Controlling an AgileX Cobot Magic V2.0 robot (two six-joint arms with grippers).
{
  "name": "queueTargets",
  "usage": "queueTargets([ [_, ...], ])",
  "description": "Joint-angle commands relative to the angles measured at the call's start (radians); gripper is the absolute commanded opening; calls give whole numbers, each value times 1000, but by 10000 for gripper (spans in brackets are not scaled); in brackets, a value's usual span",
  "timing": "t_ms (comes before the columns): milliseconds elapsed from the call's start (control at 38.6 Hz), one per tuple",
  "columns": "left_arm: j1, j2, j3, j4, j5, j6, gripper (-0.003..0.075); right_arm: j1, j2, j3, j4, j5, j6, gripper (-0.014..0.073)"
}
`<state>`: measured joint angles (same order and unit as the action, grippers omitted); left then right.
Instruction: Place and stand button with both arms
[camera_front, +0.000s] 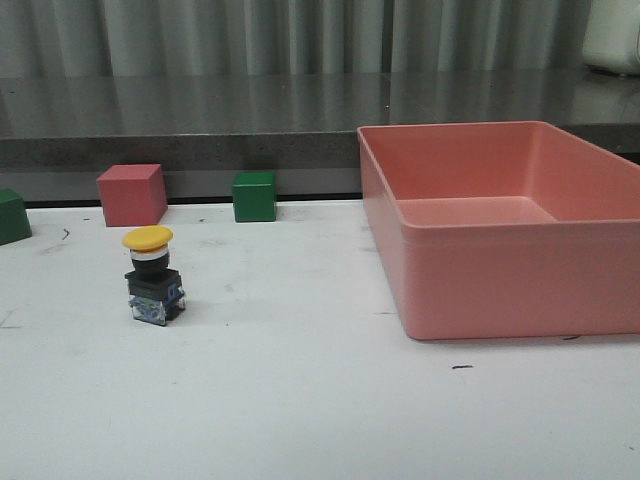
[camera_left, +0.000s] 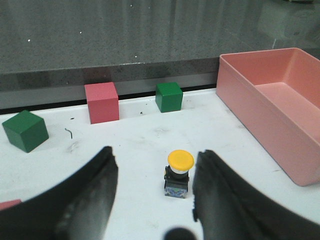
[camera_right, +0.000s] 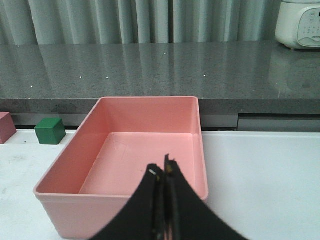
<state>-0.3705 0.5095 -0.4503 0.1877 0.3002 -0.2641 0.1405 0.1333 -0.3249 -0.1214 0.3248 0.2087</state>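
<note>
The button (camera_front: 153, 275) stands upright on the white table at the left, yellow cap on top, black base down. It also shows in the left wrist view (camera_left: 179, 173), standing free between and just beyond the fingers. My left gripper (camera_left: 156, 159) is open and empty, pulled back from the button and touching nothing. My right gripper (camera_right: 163, 169) is shut with nothing between its fingers, hovering at the near edge of the pink bin (camera_right: 145, 150). Neither arm shows in the front view.
The empty pink bin (camera_front: 500, 225) fills the table's right side. A pink cube (camera_front: 131, 194) and a green cube (camera_front: 254, 196) sit along the back edge, another green cube (camera_front: 12, 216) at far left. A grey counter runs behind.
</note>
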Motion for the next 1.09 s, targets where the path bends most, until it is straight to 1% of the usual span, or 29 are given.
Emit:
queueTargets([
  [0,-9,-74,-25,-22,25,-9,180,-6,10,-28,-13,-80,-5,-70],
  [78,-9,-125,-25,-22,66,-9,75,-6,10,-28,-13,-80,-5,-70],
  [181,-9,-164,-25,-22,80,-9,-21,-6,10,-28,-13,-80,-5,-70],
  [1061,-9,-181,-25,-22,71,-9,-20,-6,10,-28,-13,-80,-5,-70],
])
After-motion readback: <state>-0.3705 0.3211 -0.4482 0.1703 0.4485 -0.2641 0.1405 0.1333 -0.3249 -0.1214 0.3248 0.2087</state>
